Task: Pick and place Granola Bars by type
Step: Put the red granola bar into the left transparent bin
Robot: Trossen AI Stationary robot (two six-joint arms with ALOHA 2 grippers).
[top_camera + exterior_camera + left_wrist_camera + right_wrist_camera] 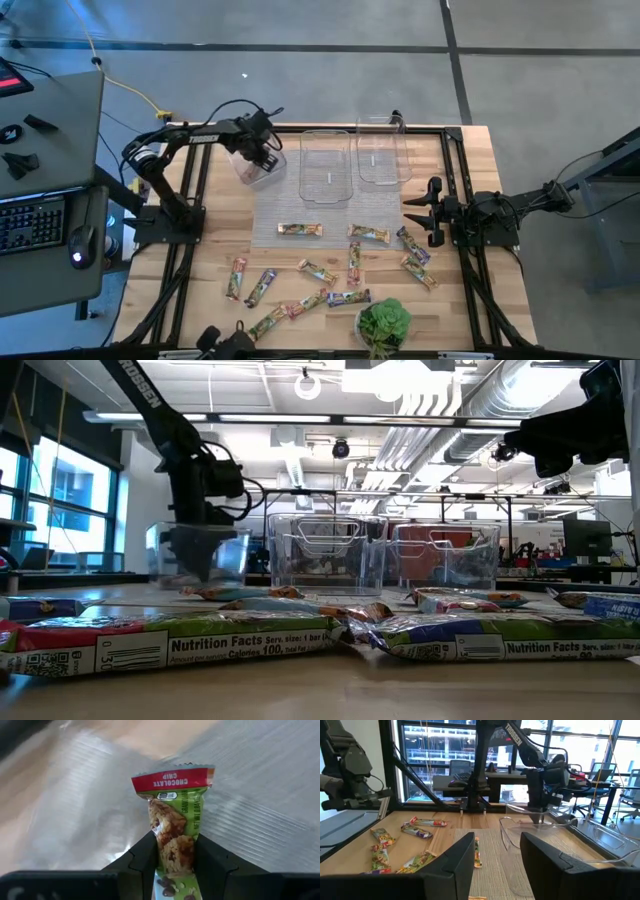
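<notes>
- Granola bar (175,820) light, soft foil, slippery and crushable; best pinched across the narrow middle, gently
- Left gripper (262,155) clenched on that red-topped chocolate-chip bar, wrapper end sticking out past the jaws; hanging over the leftmost clear bin (258,168) at the bench's far left
- Right gripper (418,212) parked mid-right above the bench (470,150); jaws parted, nothing between
- Remaining bars (322,272) scattered along the near side
</notes>
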